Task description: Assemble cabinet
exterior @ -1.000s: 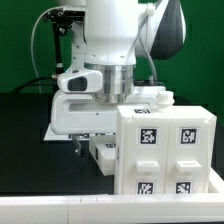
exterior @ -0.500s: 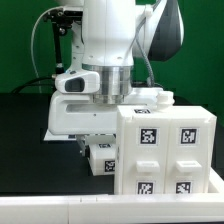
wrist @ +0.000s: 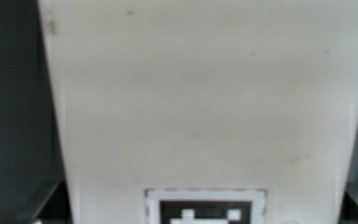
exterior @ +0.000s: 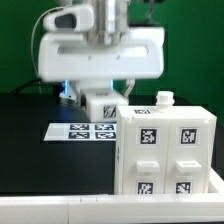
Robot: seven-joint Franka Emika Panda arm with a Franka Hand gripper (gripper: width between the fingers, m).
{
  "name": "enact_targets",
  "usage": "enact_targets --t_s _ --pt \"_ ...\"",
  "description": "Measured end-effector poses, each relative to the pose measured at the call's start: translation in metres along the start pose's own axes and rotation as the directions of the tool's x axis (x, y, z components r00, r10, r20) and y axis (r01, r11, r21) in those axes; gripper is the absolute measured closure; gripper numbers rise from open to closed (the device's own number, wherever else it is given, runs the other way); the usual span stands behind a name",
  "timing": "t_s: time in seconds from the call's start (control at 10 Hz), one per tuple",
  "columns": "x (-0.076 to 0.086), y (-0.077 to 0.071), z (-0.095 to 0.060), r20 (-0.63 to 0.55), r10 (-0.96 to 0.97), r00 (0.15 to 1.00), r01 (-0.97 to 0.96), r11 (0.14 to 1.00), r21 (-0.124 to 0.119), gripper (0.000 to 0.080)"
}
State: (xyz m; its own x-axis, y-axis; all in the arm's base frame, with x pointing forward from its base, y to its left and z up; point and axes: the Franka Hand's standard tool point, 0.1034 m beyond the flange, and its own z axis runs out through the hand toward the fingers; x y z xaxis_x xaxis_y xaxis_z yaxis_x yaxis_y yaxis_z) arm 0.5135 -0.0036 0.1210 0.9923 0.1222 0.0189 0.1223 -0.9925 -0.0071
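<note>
Two white cabinet pieces are in play right now. The big one, the cabinet body (exterior: 166,150), sits on the black worktop (exterior: 25,150) near its front edge, toward the exterior view's right corner. Its front face shows four square black-and-white tags, two up top and two lower down, with little raised rectangular bumps between them, and there's a small white knob-like bit (exterior: 163,98) poking up from its top. The other piece is a small white drawer box (exterior: 100,106) hanging under the robot's hand, lifted clear of the worktop as far as I can tell, just beside the body's upper corner on the exterior view's left; can't tell if the two are actually touching. The claw's fingers show below the wide white hand housing (exterior: 100,52), and the box sits right between where the fingers come down, so it looks clamped on that box. From the wrist view the drawer box (wrist: 202,100) fills nearly the whole picture as a plain white panel with a tag (wrist: 208,208) at one end, dark worktop showing along both sides. Behind the hanging box, the marker board (exterior: 70,131) lies flat on the worktop further back, its tags showing below the box.
</note>
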Motion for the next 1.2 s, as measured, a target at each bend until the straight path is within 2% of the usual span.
enact_targets --t_s 0.1,0.2,0.3,0.6,0.7,0.8,0.9,1.0,1.2 --pt "0.004 -0.011 -0.007 -0.004 0.012 1.0 -0.012 1.0 -0.015 0.0246" --pt "0.0 -0.016 0.003 0.009 0.01 1.0 -0.01 1.0 -0.015 0.0246" --pt "-0.001 -0.014 0.006 0.018 0.011 1.0 -0.01 1.0 -0.016 0.0246" --pt "0.0 -0.015 0.002 0.024 0.001 1.0 0.0 1.0 -0.018 0.0246" --pt "0.01 -0.016 -0.017 0.037 -0.02 0.999 0.02 1.0 -0.016 0.0246" --pt "0.027 -0.016 -0.039 0.047 -0.022 0.999 0.022 1.0 -0.009 0.0246" --pt "0.046 -0.02 -0.054 0.051 -0.019 0.999 0.019 1.0 -0.008 0.0246" --pt "0.056 -0.025 -0.057 0.057 -0.02 0.998 0.021 1.0 -0.009 0.0246" --pt "0.055 -0.024 -0.053 0.056 -0.021 0.998 0.021 1.0 -0.009 0.0246"
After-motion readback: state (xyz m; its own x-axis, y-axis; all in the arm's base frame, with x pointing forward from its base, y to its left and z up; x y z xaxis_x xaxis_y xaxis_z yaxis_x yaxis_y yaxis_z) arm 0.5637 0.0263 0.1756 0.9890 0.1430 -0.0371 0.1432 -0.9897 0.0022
